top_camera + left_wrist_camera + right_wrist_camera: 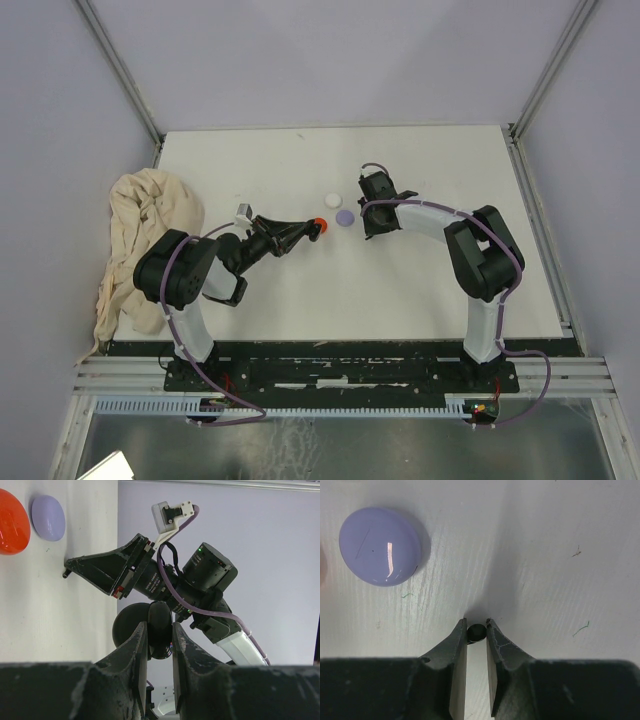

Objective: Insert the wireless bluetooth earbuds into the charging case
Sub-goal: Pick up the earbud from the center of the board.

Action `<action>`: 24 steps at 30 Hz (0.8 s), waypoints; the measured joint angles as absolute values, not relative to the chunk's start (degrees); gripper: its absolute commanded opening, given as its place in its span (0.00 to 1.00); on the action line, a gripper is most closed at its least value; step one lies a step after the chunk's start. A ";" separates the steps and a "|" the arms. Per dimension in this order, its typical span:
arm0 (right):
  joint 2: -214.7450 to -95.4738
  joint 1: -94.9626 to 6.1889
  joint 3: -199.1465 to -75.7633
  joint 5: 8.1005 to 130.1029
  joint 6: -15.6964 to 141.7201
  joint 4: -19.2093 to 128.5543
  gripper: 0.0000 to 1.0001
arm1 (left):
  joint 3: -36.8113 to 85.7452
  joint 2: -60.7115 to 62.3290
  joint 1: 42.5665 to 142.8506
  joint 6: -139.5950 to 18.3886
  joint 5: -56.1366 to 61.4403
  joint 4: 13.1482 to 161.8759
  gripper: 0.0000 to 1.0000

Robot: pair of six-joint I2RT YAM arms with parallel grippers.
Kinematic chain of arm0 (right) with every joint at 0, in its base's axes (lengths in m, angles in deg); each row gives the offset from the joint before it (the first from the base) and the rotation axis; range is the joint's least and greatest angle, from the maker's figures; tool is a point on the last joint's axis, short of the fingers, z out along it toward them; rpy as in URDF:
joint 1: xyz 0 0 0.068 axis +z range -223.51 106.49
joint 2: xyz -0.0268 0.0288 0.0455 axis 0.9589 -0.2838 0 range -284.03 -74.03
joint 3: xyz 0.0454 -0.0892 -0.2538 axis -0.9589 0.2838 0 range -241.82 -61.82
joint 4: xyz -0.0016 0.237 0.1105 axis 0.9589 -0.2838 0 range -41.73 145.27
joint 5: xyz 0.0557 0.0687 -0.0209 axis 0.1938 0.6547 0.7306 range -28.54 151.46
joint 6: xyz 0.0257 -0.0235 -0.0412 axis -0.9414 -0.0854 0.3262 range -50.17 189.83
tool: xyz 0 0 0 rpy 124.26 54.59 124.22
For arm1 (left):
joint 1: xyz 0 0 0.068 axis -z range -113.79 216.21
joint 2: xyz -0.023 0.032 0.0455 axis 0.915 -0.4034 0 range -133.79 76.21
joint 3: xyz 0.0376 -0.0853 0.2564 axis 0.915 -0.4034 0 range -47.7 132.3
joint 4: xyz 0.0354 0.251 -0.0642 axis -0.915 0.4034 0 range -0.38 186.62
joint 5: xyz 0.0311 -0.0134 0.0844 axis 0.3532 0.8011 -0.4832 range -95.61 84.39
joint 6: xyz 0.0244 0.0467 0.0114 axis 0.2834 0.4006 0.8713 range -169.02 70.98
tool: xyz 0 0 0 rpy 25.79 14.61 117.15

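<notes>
Closest in the right wrist view, the right gripper [476, 626] is closed on a tiny black earbud [477, 633], pinching it between its tips right at the white bench [560, 540]. A lilac case [380, 546] lies in the upper left of that frame, apart from the earbud. In the left wrist view, the left gripper [159, 626] is clamped on a black round case [127, 627] at lower centre. A red case [10, 522] sits at the upper left edge, beside the lilac one. From above, a white case [334, 198] lies near centre and a crumpled cloth [140, 230] at left.
</notes>
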State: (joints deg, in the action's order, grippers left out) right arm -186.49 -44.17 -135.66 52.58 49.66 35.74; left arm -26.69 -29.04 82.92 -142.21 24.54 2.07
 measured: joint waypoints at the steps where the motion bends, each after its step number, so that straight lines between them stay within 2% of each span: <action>1: -186.47 -44.17 -135.66 52.58 49.69 35.83 0.10 | -26.69 -29.04 82.87 -142.21 24.54 2.07 0.03; 6: -185.34 -44.17 -134.75 52.12 50.52 37.68 0.06 | -26.69 -29.04 82.87 -142.23 24.54 2.07 0.03; 12: -177.47 -42.33 -133.13 48.71 53.47 39.00 0.05 | -26.62 -29.06 82.87 -142.21 24.54 2.18 0.03; 20: -166.78 -29.77 -133.02 37.21 61.64 42.95 0.04 | -24.76 -28.95 83.12 -142.19 24.50 5.24 0.03; 24: -162.91 -25.96 -129.13 33.52 66.03 48.09 0.03 | -23.91 -27.73 83.53 -142.12 24.63 8.71 0.03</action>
State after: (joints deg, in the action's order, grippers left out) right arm -162.91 -25.96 -129.13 33.52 66.03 48.09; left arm -23.91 -27.73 83.53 -142.12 24.63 8.71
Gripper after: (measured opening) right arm 0.243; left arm 0.283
